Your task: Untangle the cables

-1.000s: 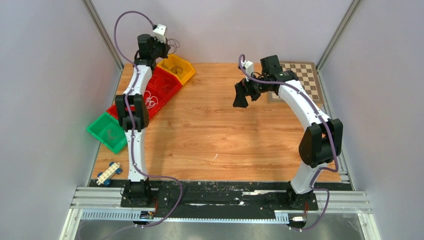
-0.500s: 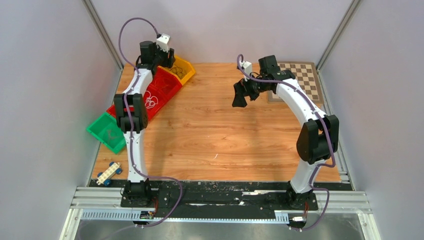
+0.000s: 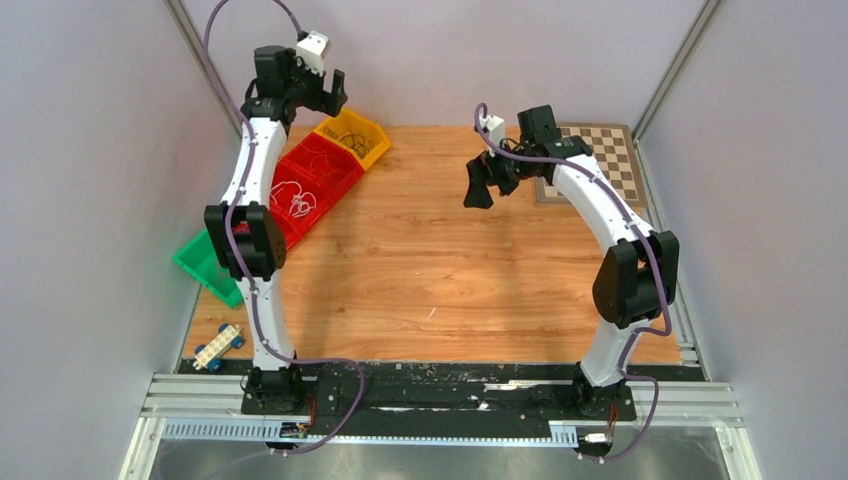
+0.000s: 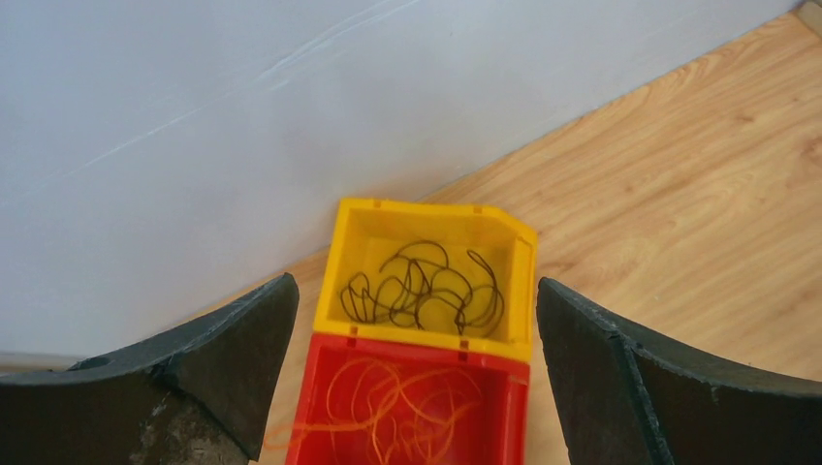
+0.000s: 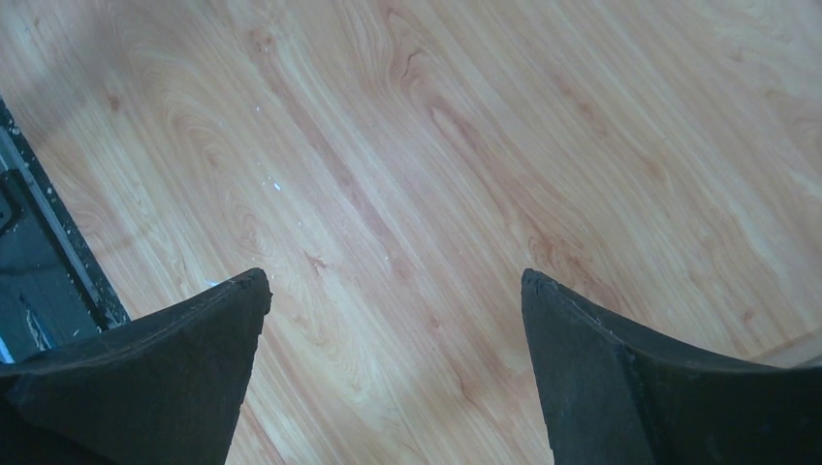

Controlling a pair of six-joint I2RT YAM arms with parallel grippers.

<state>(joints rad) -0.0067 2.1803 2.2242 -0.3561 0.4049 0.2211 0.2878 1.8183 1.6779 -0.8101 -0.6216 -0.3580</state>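
Pretty sure this is a robotics lab test cell: two robot arms (image 3: 262,310) bolted to a metal rail (image 3: 450,400), a wood-top table (image 3: 440,270), plain grey panels (image 3: 90,200) boxing it in, plastic bins (image 3: 335,190).

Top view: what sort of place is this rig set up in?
Probably a robot lab test cell, not a home. Grey panel walls on aluminium posts box in a wood table. The table carries props: coloured bins of cables and a chessboard.

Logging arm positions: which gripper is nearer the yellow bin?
Left. The left gripper hangs open above the yellow bin, holding nothing. The right gripper is open over the table, well off to the bin's right.
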